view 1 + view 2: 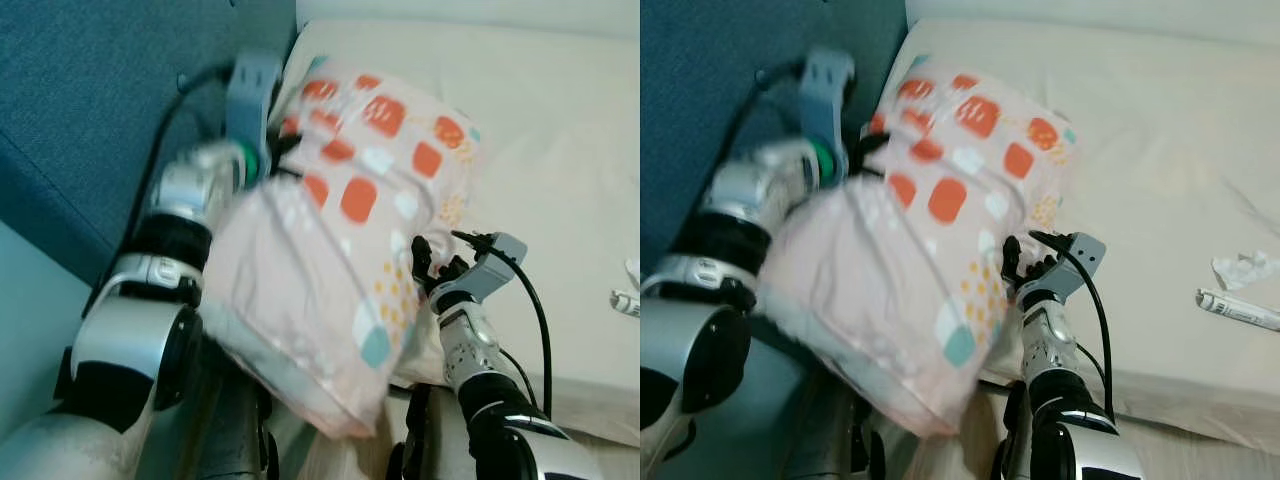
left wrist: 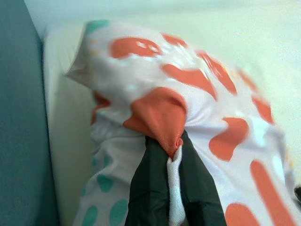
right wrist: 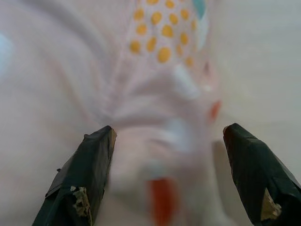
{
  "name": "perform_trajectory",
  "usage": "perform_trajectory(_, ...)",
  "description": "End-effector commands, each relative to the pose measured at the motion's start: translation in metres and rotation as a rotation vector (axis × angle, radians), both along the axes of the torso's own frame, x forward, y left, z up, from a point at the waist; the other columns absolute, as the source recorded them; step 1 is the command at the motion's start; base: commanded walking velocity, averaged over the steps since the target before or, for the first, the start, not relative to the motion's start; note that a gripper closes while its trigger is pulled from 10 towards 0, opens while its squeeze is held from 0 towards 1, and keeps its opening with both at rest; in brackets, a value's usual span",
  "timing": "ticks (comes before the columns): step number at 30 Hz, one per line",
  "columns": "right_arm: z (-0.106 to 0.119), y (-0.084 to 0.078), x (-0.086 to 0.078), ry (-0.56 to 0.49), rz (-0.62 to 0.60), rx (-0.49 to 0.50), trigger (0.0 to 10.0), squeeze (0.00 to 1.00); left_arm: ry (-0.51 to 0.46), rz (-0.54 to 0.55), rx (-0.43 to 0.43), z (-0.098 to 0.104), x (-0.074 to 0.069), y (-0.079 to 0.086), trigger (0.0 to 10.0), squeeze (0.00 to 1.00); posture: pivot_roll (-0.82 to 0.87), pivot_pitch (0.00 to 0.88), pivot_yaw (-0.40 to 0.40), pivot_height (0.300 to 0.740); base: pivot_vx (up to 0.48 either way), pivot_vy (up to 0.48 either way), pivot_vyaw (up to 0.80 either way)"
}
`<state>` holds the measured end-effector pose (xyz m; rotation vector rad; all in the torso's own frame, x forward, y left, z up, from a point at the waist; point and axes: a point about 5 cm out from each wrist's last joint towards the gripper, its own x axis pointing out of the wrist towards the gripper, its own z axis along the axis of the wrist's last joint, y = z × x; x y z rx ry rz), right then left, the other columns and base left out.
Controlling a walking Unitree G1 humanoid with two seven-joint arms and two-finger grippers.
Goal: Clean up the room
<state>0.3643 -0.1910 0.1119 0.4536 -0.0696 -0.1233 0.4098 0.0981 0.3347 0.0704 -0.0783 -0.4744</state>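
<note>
Cream bed (image 1: 560, 150), patterned pillow (image 1: 340, 250) hanging over its near edge.
Left gripper (image 2: 169, 157) pinches a fold; right gripper (image 3: 167, 176) gapes wide beside it.

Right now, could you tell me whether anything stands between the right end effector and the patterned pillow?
Nothing visible does. The right end effector is open with the pillow directly between its fingers, while the left end effector is pinching the pillow's fabric above the bed.
</note>
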Motion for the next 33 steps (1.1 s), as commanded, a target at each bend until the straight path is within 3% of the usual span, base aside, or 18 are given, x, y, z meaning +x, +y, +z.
perform_trajectory(1,0.008,-0.017,0.000,-0.039,-0.069,-0.030,10.0,0.00,-0.091,0.036,-0.065,0.031,-0.005,0.010,10.0,0.00,0.21,0.169,0.098,0.582,0.000,0.000,0.00)
perform_trajectory(2,0.008,-0.017,0.000,-0.039,-0.069,-0.030,10.0,0.00,-0.091,0.036,-0.065,0.031,-0.005,0.010,10.0,0.00,0.21,0.169,0.098,0.582,0.000,0.000,0.00)
perform_trajectory(3,0.029,-0.034,0.003,-0.108,-0.135,-0.092,10.0,0.00,-0.121,0.073,-0.103,0.046,-0.006,0.014,10.0,0.00,0.21,0.166,0.096,0.582,0.000,0.000,0.00)
perform_trajectory(8,0.044,-0.046,0.004,-0.145,-0.186,-0.138,10.0,0.00,-0.146,0.112,-0.124,0.054,-0.006,0.018,10.0,0.00,0.20,0.164,0.096,0.582,0.000,0.000,0.00)
perform_trajectory(10,0.059,-0.054,0.008,-0.175,-0.205,-0.189,10.0,0.00,-0.144,0.257,-0.125,0.057,-0.002,0.034,10.0,0.00,0.20,0.162,0.095,0.582,0.000,0.000,0.00)
perform_trajectory(11,0.059,-0.054,0.008,-0.175,-0.205,-0.189,10.0,0.00,-0.144,0.257,-0.125,0.057,-0.002,0.034,10.0,0.00,0.20,0.162,0.095,0.582,0.000,0.000,0.00)
perform_trajectory(13,0.063,-0.055,0.009,-0.184,-0.192,-0.203,10.0,0.00,-0.131,0.444,-0.104,0.049,0.001,0.057,10.0,0.00,0.20,0.162,0.095,0.582,0.000,0.000,0.00)
perform_trajectory(16,0.062,-0.053,0.009,-0.185,-0.184,-0.202,10.0,0.00,-0.130,0.488,-0.094,0.046,0.001,0.064,10.0,0.00,0.20,0.165,0.091,0.582,0.000,0.000,0.00)
perform_trajectory(18,0.049,-0.044,0.007,-0.156,-0.156,-0.193,10.0,0.00,-0.105,0.544,-0.037,0.029,0.002,0.073,10.0,0.00,0.20,0.171,0.093,0.582,0.000,0.000,0.00)
perform_trajectory(21,0.041,-0.038,0.005,-0.140,-0.141,-0.190,10.0,0.00,-0.075,0.547,-0.008,0.018,0.004,0.073,10.0,0.00,0.20,0.171,0.093,0.582,0.000,0.000,0.00)
perform_trajectory(23,0.025,-0.027,0.001,-0.104,-0.113,-0.176,10.0,0.00,0.010,0.527,0.085,-0.017,0.006,0.068,10.0,0.00,0.20,0.171,0.093,0.582,0.000,0.000,0.00)
perform_trajectory(24,0.025,-0.027,0.001,-0.104,-0.113,-0.176,10.0,0.00,0.010,0.527,0.085,-0.017,0.006,0.068,10.0,0.00,0.20,0.171,0.093,0.582,0.000,0.000,0.00)
perform_trajectory(26,0.017,-0.020,-0.002,-0.086,-0.100,-0.170,10.0,0.00,0.059,0.463,0.209,-0.043,0.006,0.058,10.0,0.00,0.20,0.175,0.097,0.582,0.000,0.000,0.00)
perform_trajectory(27,0.017,-0.020,-0.002,-0.086,-0.100,-0.170,10.0,0.00,0.059,0.463,0.209,-0.043,0.006,0.058,10.0,0.00,0.20,0.175,0.097,0.582,0.000,0.000,0.00)
perform_trajectory(30,0.010,-0.016,-0.004,-0.070,-0.089,-0.169,10.0,0.00,0.052,0.391,0.378,-0.063,0.005,0.050,10.0,0.00,0.20,0.175,0.097,0.582,0.000,0.000,0.00)
perform_trajectory(33,0.009,-0.017,-0.005,-0.065,-0.087,-0.170,10.0,0.00,0.031,0.376,0.437,-0.066,0.004,0.050,10.0,0.00,0.19,0.176,0.095,0.582,0.000,0.000,0.00)
